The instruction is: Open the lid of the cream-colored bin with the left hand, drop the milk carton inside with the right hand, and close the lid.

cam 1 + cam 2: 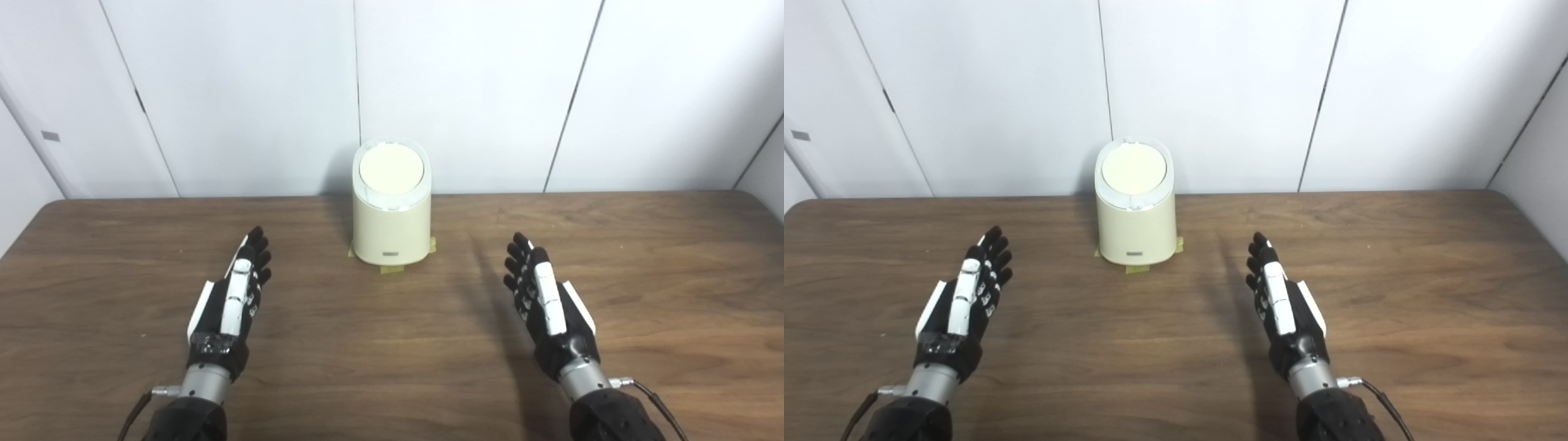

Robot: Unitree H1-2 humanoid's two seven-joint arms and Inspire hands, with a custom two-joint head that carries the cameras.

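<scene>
Dark wood-grain table (674, 275); white panelled wall (245, 92) behind, thin dark seams; even light.

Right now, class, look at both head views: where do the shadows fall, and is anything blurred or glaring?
Left eye view: soft shadows stretch along the table left of the right hand, and behind-left of the bin on the wall; the lid looks bright, slightly washed out. Right eye view: same shadows, the left hand sharp, no obvious blur.

bin (391, 214) on table (392, 343), far centre | left hand (236, 294) left | right hand (545, 300) right
</scene>
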